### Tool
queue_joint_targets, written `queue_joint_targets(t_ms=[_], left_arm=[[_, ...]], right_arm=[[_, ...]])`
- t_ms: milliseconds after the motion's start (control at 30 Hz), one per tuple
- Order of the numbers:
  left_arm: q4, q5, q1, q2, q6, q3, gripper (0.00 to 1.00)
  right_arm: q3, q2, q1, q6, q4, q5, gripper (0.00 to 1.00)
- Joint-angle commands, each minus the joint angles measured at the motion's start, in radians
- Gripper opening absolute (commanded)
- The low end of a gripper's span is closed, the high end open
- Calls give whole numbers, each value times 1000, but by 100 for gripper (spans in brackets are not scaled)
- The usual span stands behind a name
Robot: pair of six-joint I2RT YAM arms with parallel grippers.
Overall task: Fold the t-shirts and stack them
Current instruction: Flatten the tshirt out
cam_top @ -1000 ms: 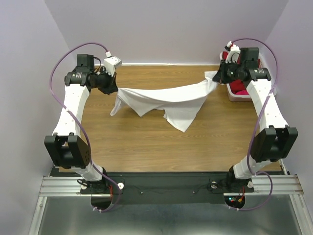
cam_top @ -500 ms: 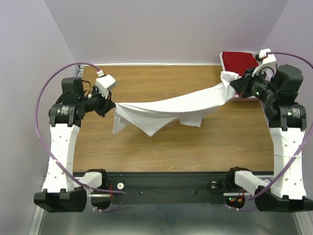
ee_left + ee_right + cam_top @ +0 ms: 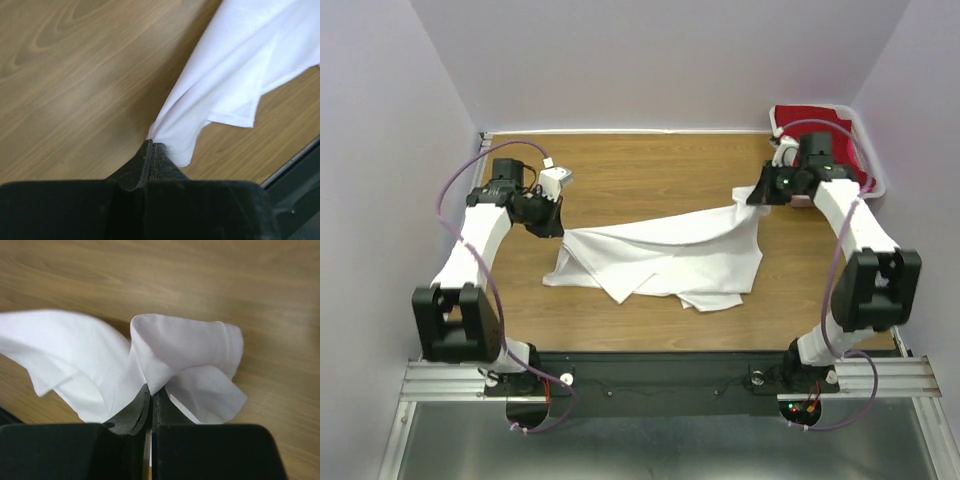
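A large white t-shirt (image 3: 660,260) lies rumpled across the middle of the wooden table, stretched between both grippers. My left gripper (image 3: 558,222) is shut on its left corner, with the hem bunched at the closed tips (image 3: 151,145). At the upper right corner of the cloth, my right gripper (image 3: 752,196) is shut on a gathered fold (image 3: 152,390). A deep red t-shirt (image 3: 820,122) lies in the white basket (image 3: 873,165) at the back right. A bit of pink cloth shows beside it.
The wooden table (image 3: 640,170) has purple walls close behind and on both sides. The black base rail (image 3: 650,370) runs along its near edge. The basket stands just behind my right arm.
Both arms have come down and inward. The white t-shirt, which hung stretched above the table, now rests on the wood with its lower part spread out.
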Motion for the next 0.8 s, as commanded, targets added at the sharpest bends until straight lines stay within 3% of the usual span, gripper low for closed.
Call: queue_joint_targets(t_ms=[0, 167, 267, 300, 333, 433, 567, 667, 767], left_arm=[[133, -91, 3, 75, -34, -17, 0], [187, -157, 58, 288, -34, 89, 3], [173, -174, 88, 397, -19, 178, 16], [166, -174, 95, 404, -14, 198, 21], [159, -169, 106, 404, -11, 227, 26], [129, -137, 117, 350, 22, 244, 43], [101, -69, 89, 215, 91, 184, 58], [55, -45, 14, 111, 179, 88, 57], [60, -84, -110, 13, 209, -43, 54]], right_arm=[[-33, 43, 71, 47, 128, 83, 1], [-16, 193, 94, 106, 168, 155, 1], [10, 238, 96, 126, 168, 155, 18], [11, 238, 94, 127, 168, 155, 41], [13, 235, 94, 126, 167, 153, 54], [18, 206, 94, 121, 167, 182, 75], [22, 170, 83, 74, 160, 213, 85], [39, 185, 79, 43, 159, 221, 83], [82, 239, 79, 25, 159, 219, 75]])
